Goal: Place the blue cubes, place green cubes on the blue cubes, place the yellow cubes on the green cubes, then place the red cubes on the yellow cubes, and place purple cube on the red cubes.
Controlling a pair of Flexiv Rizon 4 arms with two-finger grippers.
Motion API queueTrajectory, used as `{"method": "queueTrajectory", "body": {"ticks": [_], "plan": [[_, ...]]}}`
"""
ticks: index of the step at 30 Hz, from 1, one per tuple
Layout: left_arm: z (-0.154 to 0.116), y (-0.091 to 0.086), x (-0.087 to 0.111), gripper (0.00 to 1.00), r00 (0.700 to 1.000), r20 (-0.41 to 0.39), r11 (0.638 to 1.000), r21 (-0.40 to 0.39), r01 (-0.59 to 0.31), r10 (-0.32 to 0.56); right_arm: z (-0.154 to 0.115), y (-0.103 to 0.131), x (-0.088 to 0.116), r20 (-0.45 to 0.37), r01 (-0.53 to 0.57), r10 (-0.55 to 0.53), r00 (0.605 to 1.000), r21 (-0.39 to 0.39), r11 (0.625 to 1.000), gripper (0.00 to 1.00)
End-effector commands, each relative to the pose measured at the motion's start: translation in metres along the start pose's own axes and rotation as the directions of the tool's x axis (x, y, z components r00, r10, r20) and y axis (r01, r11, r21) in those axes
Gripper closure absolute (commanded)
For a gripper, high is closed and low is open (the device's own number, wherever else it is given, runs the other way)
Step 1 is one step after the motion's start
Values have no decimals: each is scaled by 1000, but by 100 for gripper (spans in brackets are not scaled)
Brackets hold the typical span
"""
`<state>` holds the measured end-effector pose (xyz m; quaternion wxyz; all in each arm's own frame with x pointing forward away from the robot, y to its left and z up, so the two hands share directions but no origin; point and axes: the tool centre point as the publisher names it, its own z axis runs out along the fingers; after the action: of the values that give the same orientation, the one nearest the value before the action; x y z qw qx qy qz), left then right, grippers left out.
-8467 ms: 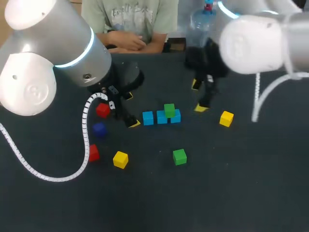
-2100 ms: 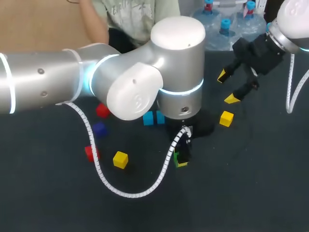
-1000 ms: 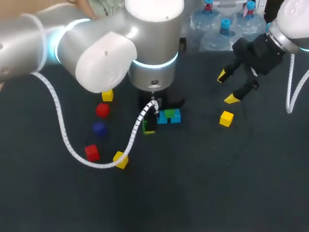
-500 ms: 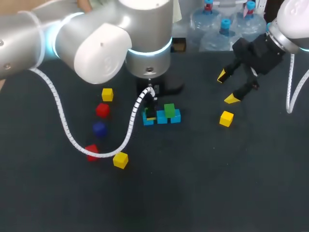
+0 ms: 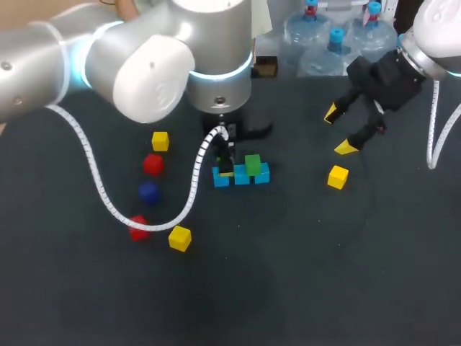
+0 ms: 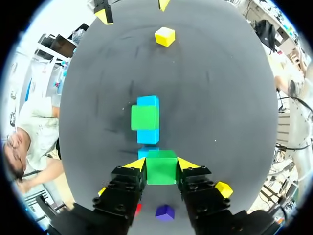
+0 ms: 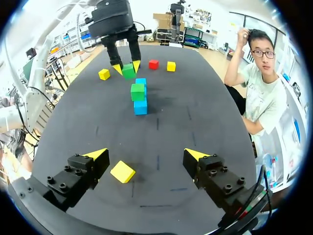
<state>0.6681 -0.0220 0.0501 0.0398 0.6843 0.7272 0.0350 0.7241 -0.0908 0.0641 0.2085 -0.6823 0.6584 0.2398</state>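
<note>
Left wrist view: left gripper (image 6: pixel 161 165) pinches held green cube (image 6: pixel 162 172) from both sides, end blue cube (image 6: pixel 148 152) just under/ahead of jaws.
Risk: an off-centre release slides it off, or nudges blue row (image 6: pixel 147 102) ahead & topples placed green cube (image 6: pixel 145 117); right gripper (image 7: pixel 145 155) hangs spread, well apart.

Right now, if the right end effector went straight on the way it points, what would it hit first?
Probably the yellow cube, lying just ahead of the open right end effector; depth is unclear, so it might meet bare table beside it.
</note>
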Motion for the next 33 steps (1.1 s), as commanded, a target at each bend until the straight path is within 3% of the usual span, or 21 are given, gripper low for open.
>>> {"method": "queueTrajectory", "body": {"ticks": [1,33], "plan": [[9,10,-16,100,999,-37,1000,24,-4,5,0,1,0,1,0,0,1000,3,1000,0],[18,8,-5,100,999,-23,998,43,42,-41,0,1,0,1,0,0,1000,3,1000,0]]}}
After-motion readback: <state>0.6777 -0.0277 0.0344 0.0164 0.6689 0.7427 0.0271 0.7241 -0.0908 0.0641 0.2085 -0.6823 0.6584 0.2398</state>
